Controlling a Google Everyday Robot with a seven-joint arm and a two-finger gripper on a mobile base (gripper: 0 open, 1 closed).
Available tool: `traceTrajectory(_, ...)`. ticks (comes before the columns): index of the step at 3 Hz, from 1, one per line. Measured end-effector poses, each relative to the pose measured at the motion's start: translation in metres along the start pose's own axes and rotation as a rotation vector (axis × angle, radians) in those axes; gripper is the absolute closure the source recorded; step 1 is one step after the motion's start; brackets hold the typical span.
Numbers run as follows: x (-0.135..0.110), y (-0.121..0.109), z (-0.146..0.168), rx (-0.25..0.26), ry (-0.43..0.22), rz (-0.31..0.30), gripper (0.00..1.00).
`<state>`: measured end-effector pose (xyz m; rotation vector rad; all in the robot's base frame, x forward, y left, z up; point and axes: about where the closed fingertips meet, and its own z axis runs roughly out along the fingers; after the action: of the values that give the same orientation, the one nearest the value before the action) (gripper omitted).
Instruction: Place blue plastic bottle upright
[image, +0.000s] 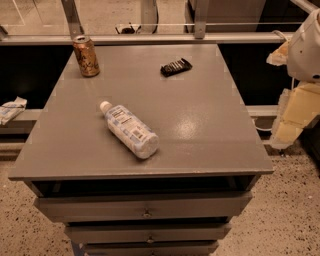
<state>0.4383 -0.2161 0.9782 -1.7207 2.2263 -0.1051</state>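
My pincer (292, 117) hangs beyond right side of counter (200, 125), well apart from everything on top. Nothing visibly held; I cannot tell if released or clenched. Blue plastic bottle (129, 129) lies on side, mid-left, white cap pointing far-left, base near front edge. Risks as I judge them: glancing touch rolls round body off front edge; slick plastic slips in grasp; tilted release topples it. Bronze can (86, 56) and dark packet (175, 67) sit far back, unlikely obstacles.
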Motion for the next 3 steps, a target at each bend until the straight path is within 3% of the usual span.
traceTrajectory(1, 0.000, 0.000, 0.000, 0.000, 0.000, 0.000, 0.00)
traceTrajectory(2, -0.019, 0.001, 0.011, -0.016, -0.033, 0.014, 0.00)
traceTrajectory(3, -0.073, 0.006, 0.036, -0.052, -0.099, 0.043, 0.00)
